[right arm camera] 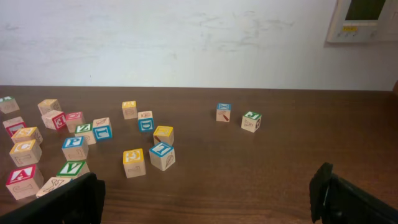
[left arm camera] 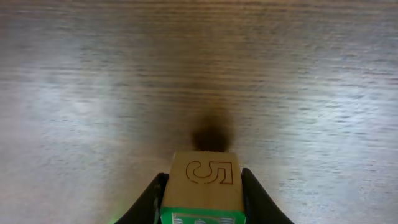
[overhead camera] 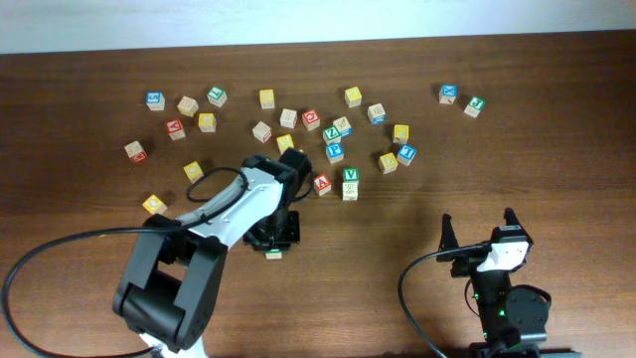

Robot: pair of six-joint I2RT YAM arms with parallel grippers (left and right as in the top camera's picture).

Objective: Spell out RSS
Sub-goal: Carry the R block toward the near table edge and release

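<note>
**DESK:** What did the left end effector (overhead camera: 273,237) have hold of?

**PHOTOGRAPHER:** A small pale wooden letter cube with a green edge (left arm camera: 202,185), an outlined 5 on its upper face. In the wrist view the two dark fingers (left arm camera: 255,198) were clenched against its opposite sides. It was in the open middle of the brown wooden bench (overhead camera: 556,149), towards the near edge. That put it well apart from the scatter of other coloured letter cubes (overhead camera: 288,118) along the far edge. The spot was probably picked so the word could run across bare wood with room on either side.

**DESK:** Down, or in the air?

**PHOTOGRAPHER:** Could not tell. A dark shadow (left arm camera: 211,134) lay just beyond it, so it was low at least.

**DESK:** And the right end effector (overhead camera: 479,231)?

**PHOTOGRAPHER:** Released, jaws spread wide, holding nothing, near the near right corner and apparently out of the left arm's way. No other cube showed beside the 5, so the spelling looked barely begun.
</note>
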